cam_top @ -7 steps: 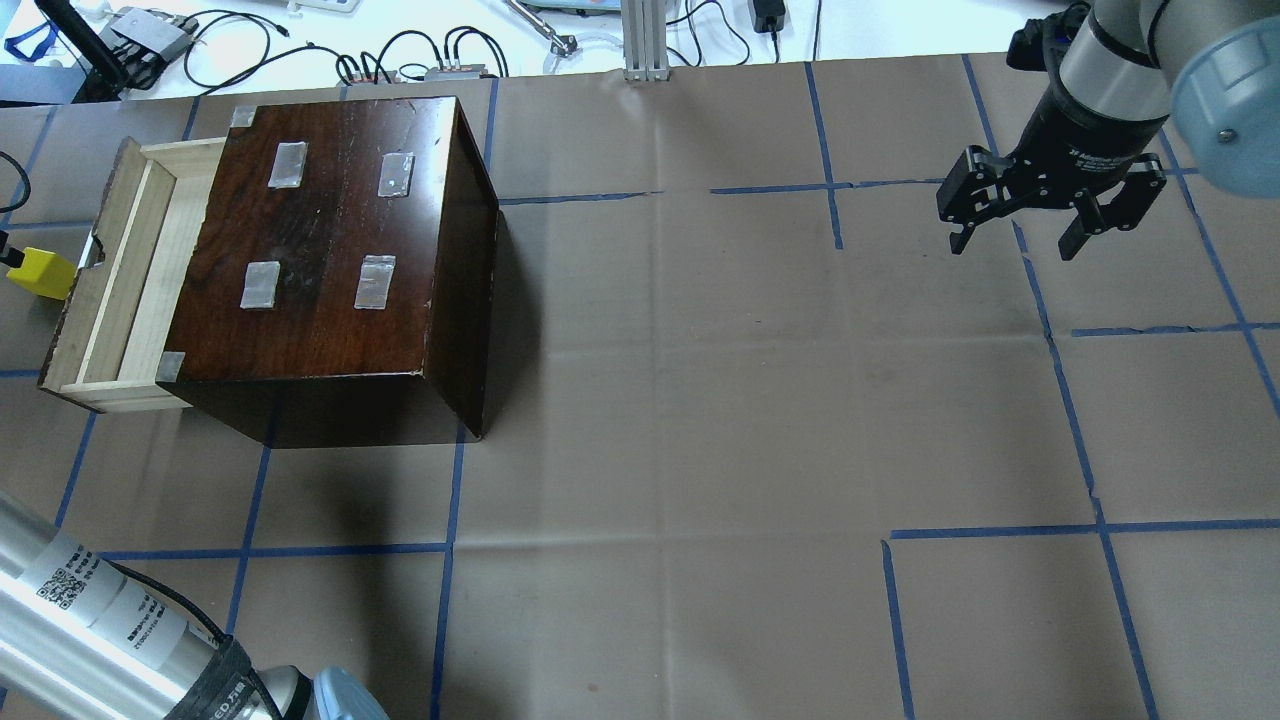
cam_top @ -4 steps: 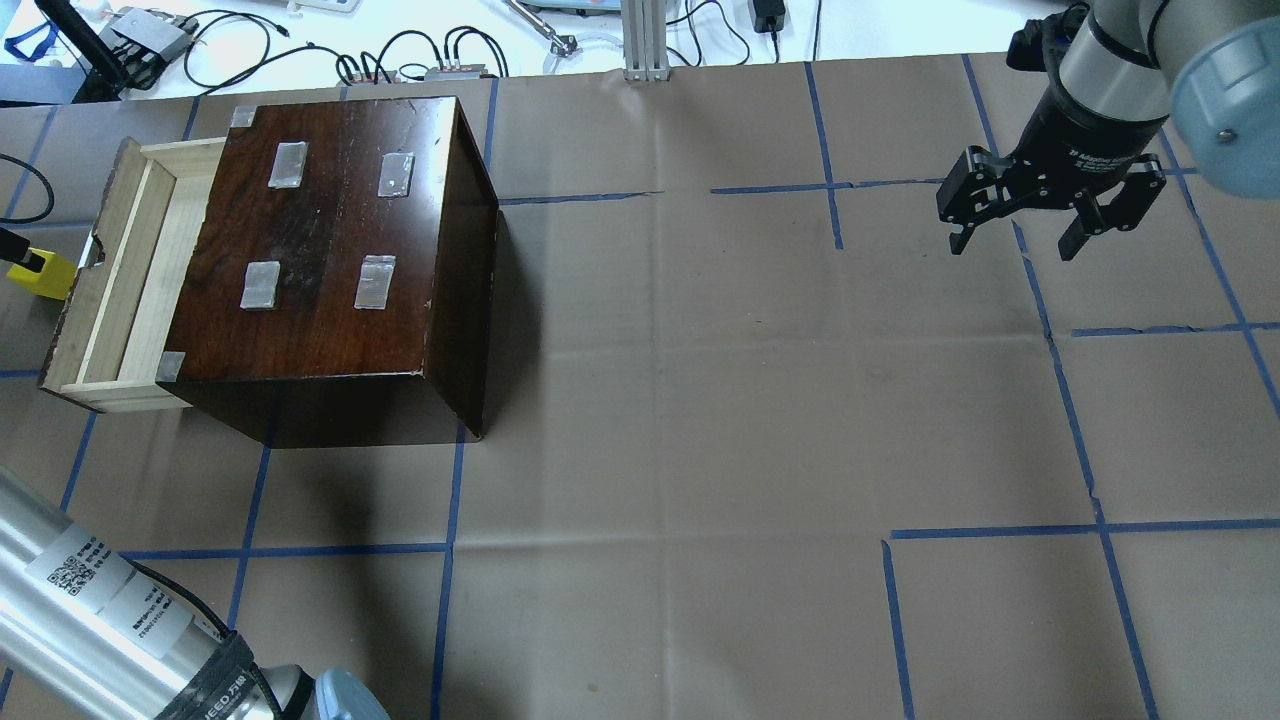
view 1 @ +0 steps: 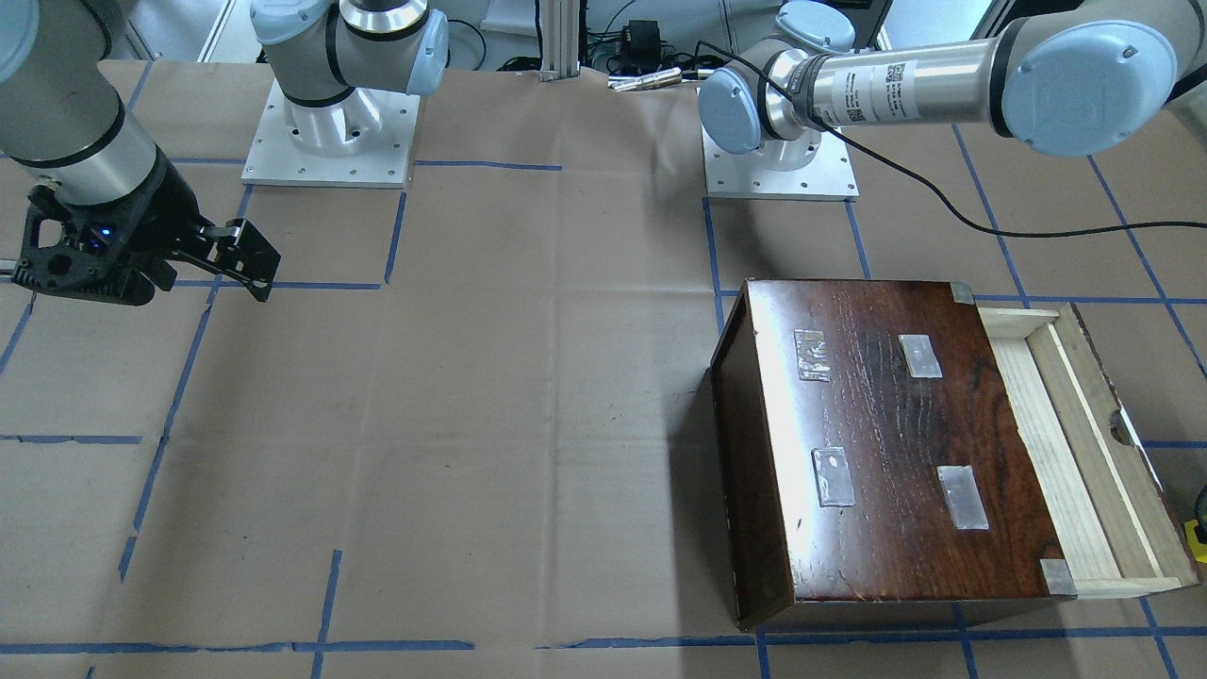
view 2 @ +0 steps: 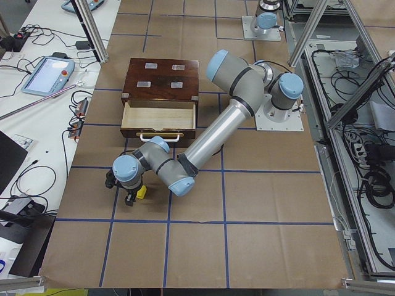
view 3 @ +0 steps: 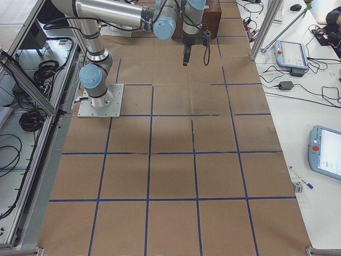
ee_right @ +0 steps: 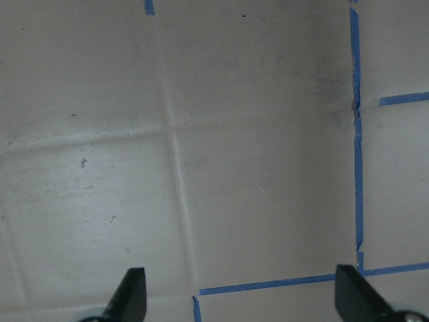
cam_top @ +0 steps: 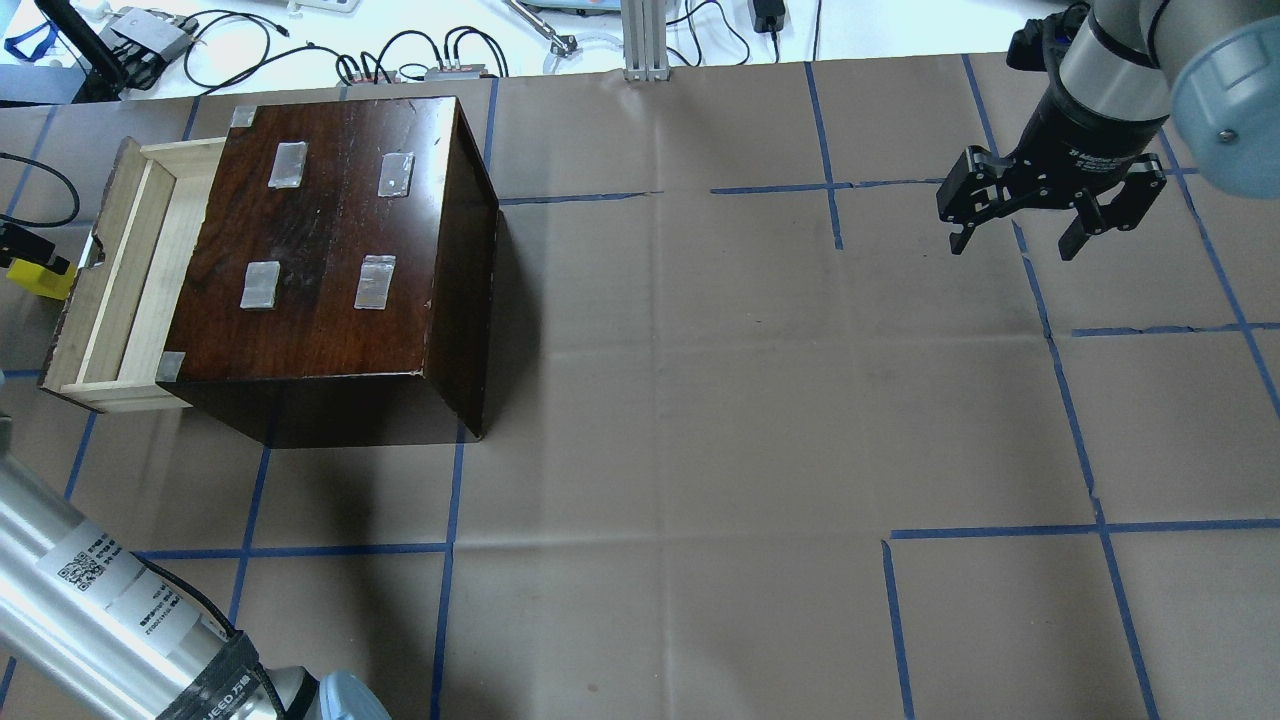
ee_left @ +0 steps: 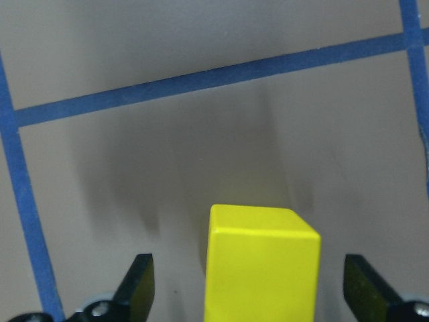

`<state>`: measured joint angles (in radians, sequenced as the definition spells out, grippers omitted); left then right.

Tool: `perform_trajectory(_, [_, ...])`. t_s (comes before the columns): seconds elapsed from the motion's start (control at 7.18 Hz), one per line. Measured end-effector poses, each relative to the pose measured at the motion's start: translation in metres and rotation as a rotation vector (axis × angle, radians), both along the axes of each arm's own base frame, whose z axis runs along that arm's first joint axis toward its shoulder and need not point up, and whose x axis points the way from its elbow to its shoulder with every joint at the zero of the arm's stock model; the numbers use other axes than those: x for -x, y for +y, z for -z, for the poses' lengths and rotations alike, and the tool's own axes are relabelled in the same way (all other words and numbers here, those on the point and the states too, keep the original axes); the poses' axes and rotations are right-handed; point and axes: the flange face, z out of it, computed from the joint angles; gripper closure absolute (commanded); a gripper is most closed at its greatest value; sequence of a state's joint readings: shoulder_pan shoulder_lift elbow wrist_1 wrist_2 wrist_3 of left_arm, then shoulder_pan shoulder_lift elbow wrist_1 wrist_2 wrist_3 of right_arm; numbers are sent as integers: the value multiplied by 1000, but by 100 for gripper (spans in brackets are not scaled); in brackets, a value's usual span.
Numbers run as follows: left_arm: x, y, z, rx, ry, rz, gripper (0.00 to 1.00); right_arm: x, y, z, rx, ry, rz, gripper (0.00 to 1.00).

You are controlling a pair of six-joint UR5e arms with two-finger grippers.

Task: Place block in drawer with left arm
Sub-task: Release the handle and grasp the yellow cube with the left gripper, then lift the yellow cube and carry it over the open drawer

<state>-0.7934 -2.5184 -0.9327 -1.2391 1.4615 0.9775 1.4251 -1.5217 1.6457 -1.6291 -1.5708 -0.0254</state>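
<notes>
The yellow block [ee_left: 261, 265] stands on the brown paper between the two fingertips of my left gripper [ee_left: 248, 295], which is open wide around it with a gap on each side. In the overhead view the block [cam_top: 42, 280] lies just left of the open drawer [cam_top: 110, 270], near its notched front panel, with the left gripper [cam_top: 25, 258] partly over it at the frame's edge. The pale wood drawer [view 1: 1084, 443] is pulled out of the dark box [cam_top: 330, 240] and holds nothing. My right gripper [cam_top: 1010, 240] is open and empty, far off at the back right.
Blue tape lines cross the brown paper. The left arm's long silver link [cam_top: 90, 610] runs across the front left corner. Cables and devices [cam_top: 300, 50] lie beyond the table's far edge. The right wrist view shows only bare paper between the right gripper [ee_right: 242, 298] fingertips.
My left gripper has come further in over the yellow block, which now shows less in the overhead view. The left arm's link has shifted a little. The right arm has not moved.
</notes>
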Motion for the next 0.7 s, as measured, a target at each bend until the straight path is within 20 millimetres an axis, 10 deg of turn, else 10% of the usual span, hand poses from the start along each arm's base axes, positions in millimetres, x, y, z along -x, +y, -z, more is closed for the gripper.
perform_trajectory(0.42, [3,-5,8,-2,6,5,25,0,0,0,0,0,0,0])
perform_trajectory(0.7, [2,-6,16,-7,8,11,86,0,0,0,-1,0,1,0])
